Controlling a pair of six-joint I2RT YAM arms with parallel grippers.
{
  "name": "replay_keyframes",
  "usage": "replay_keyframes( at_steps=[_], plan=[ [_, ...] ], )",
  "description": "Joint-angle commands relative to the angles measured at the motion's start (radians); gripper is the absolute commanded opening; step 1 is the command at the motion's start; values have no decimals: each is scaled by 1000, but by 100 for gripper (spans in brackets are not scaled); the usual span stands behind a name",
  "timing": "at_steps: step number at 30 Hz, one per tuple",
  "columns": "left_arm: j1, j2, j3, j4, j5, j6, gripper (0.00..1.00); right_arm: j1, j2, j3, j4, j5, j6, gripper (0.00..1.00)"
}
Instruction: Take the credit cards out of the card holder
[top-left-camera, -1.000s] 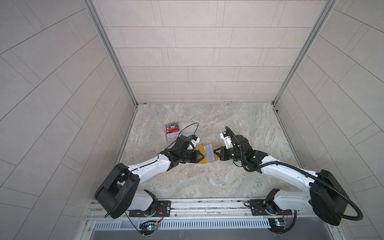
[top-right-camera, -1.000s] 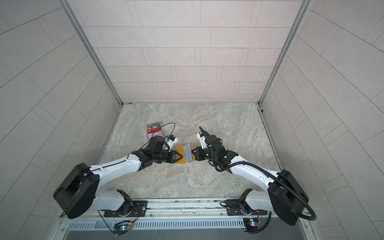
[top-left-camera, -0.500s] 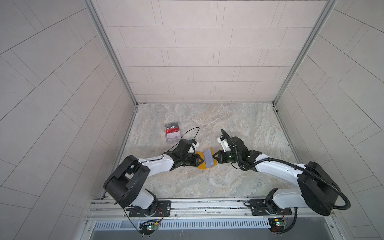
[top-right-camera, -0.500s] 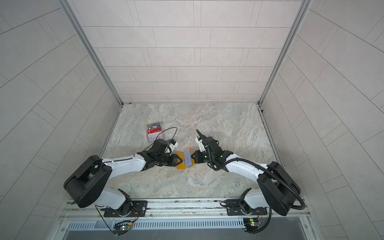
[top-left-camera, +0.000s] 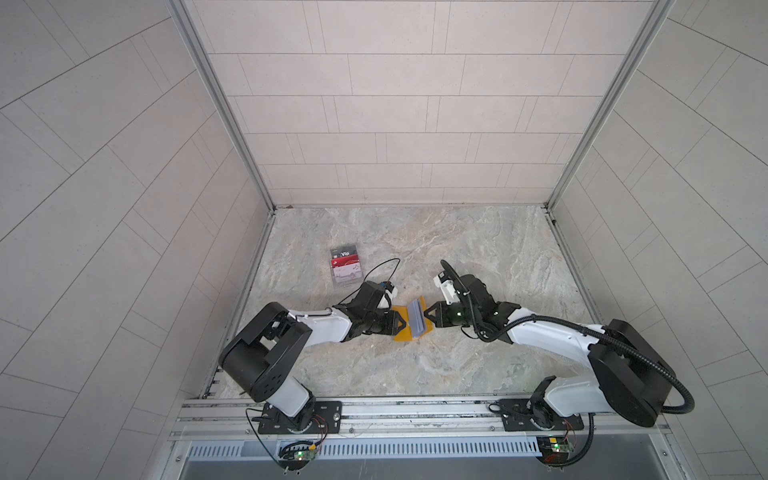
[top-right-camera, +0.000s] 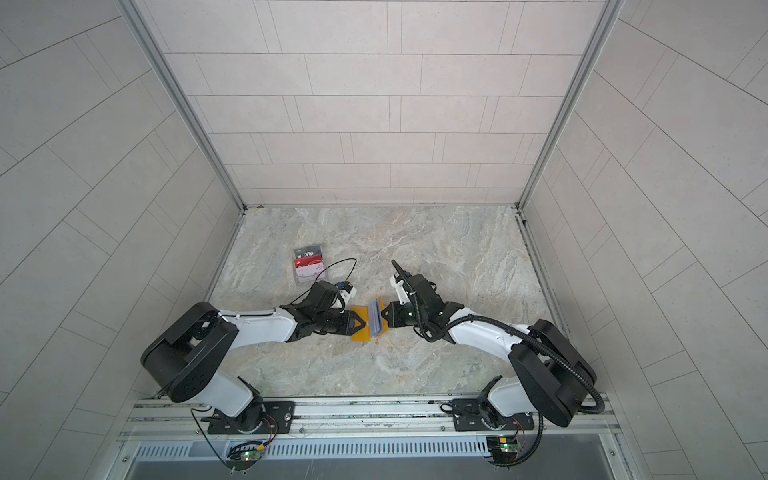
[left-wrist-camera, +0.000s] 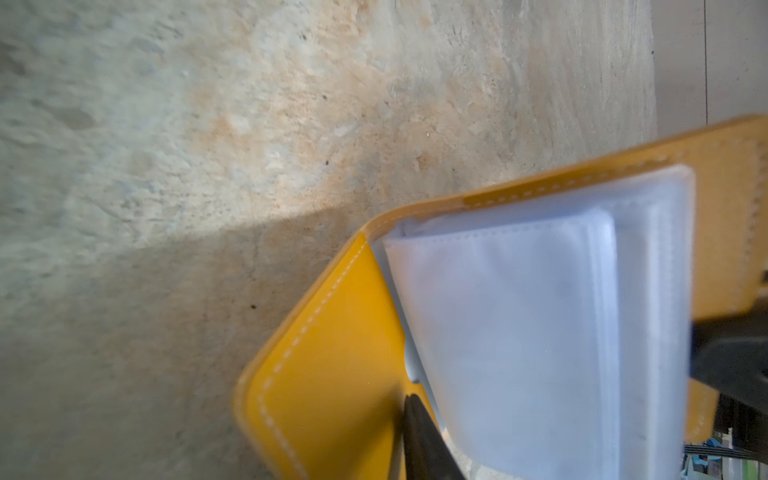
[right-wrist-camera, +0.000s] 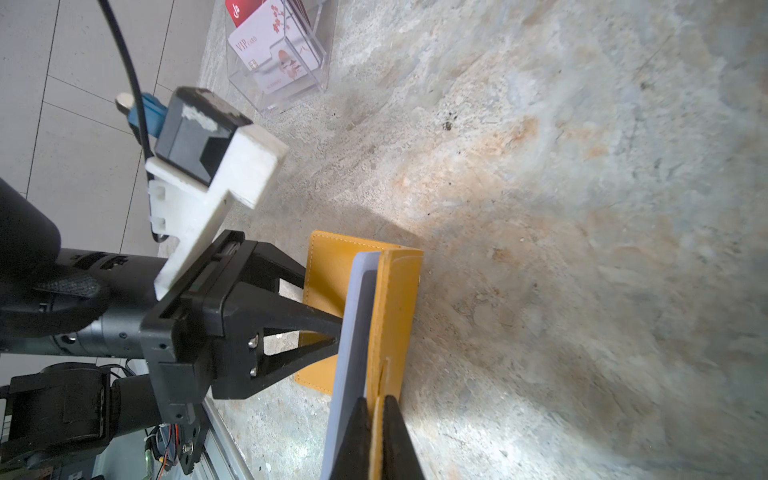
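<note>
Right wrist view gives the plainest look. The right gripper (right-wrist-camera: 376, 409) is clamped tight on the edge of one mustard-yellow cover of the card holder (right-wrist-camera: 395, 299), and the flap is pinched between its two black fingers and stands on edge. The other cover is held up off the marble tabletop (right-wrist-camera: 582, 208). The bluish-grey plastic sleeves (right-wrist-camera: 353, 324) stand up against the first cover.

The left gripper (right-wrist-camera: 338, 334) pinches the other cover, with one finger on its inner face and one behind it. In the left wrist view, one black finger (left-wrist-camera: 419, 436) lies on that cover right at the edge of the cloudy sleeves, and the other finger is hidden behind the cover.

In both top views the card holder (top-left-camera: 402, 334) (top-right-camera: 359, 334) lies just below the centre of the frame. The left gripper (top-left-camera: 401, 323) meets it from the left and the right gripper (top-left-camera: 426, 318) from the right.

The credit cards (top-left-camera: 345, 262) are well apart from it, up and to the left on the tabletop, tiered in a clear stand (top-left-camera: 347, 282). They are a dark grey "Vip" card (top-left-camera: 344, 252) at the back, a red card (top-left-camera: 345, 262) next and a white card (top-left-camera: 350, 272) in front.
</note>
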Motion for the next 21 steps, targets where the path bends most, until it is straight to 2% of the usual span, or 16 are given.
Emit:
replay_keyframes(
  at_steps=[1, 8, 15, 21],
  plan=[
    [-2, 36, -11, -41, -49, 27, 33, 5, -35, -4, 58, -18, 15, 0],
    [-2, 21, -14, -61, -67, 29, 38, 5, -6, -4, 21, 22, 10, 0],
    [-3, -63, 2, -215, -178, 66, 49, 5, -9, -4, -22, 74, -7, 1],
    [-2, -127, 25, -317, -238, 87, 51, 5, -15, -39, -63, 125, -19, 12]
  ],
)
